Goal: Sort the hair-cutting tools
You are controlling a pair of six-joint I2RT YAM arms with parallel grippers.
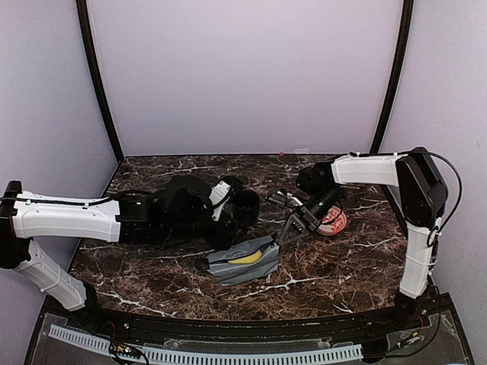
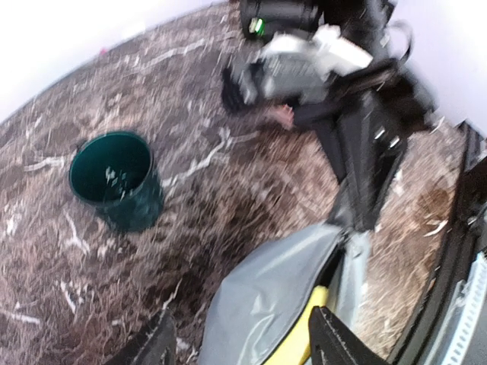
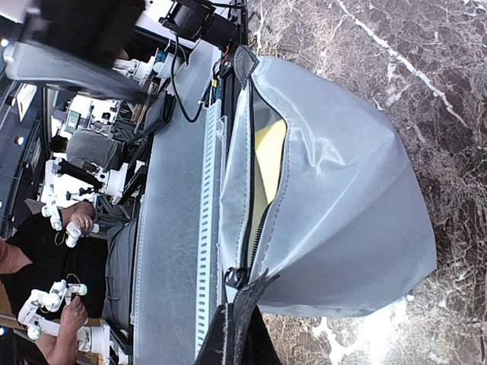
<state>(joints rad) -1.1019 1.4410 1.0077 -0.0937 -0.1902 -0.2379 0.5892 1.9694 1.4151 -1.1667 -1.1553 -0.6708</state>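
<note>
table (image 1: 327,266): dark marble with white veins, filling the lower half of the top view.
left arm (image 1: 68,217): mine, reaching from the left edge to mid-frame.
right arm (image 1: 365,169): mine, coming in from the right edge and bending down toward centre.
pouch (image 1: 228,270): grey, lying low of centre in the top view; its zip mouth gapes and yellow shows inside.
cup (image 1: 245,205): dark green, upright, just above the pouch; upper left in my left wrist view. I cannot tell what the pale glints inside it are.
plate (image 1: 335,222): red and white, right of centre, partly behind my right wrist.
left gripper (image 2: 242,346): fingers spread wide at the bottom of the frame, over the pouch, holding nothing.
right gripper (image 3: 240,319): fingers pinched together on the pouch's edge at the zip end.
tools: I cannot pick out scissors, comb or clipper for sure.
dark bits (image 1: 280,198): those between cup and plate are parts of my right gripper.
</note>
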